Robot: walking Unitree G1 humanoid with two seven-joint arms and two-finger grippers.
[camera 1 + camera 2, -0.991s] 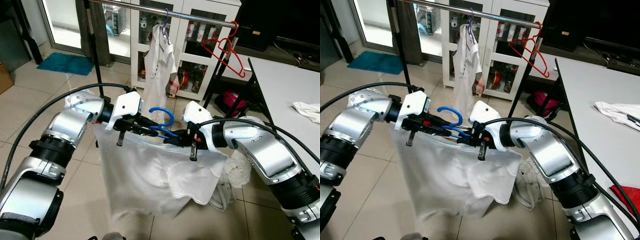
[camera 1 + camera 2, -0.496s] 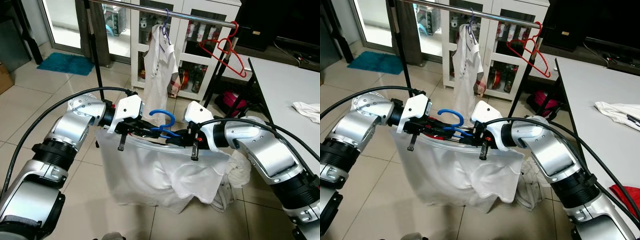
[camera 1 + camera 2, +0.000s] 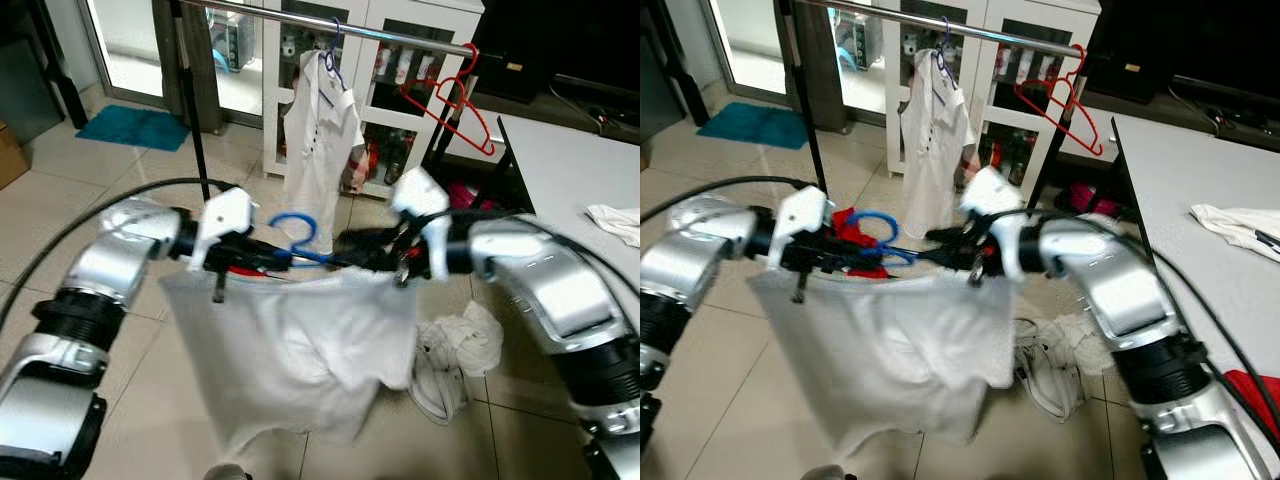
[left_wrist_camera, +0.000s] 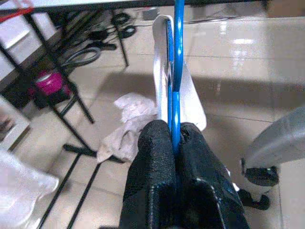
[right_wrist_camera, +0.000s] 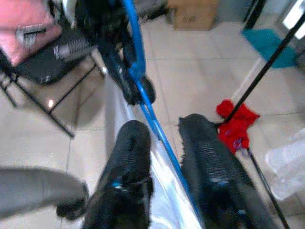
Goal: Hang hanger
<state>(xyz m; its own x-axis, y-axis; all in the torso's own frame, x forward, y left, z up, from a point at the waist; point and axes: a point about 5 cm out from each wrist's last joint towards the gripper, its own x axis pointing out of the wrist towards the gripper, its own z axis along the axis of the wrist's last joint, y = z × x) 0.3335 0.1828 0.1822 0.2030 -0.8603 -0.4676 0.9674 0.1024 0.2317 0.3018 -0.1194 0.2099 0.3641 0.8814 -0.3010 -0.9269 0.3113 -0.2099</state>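
Daylight from the glass door [image 3: 130, 45] at the back leaves the room evenly bright, with pale glare on the tiled floor [image 4: 248, 43]. Both head views are smeared by motion, worst across the arms and the white shirt [image 3: 300, 350] (its edges melt into the tiles). The right wrist view is soft throughout; the left wrist view is sharper.

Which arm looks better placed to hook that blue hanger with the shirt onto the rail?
Probably the left. Its gripper has its fingers clamped on the blue hanger, while the right gripper has the hanger's bar between open fingers. The rail is up ahead, with space left of the hung white shirt.
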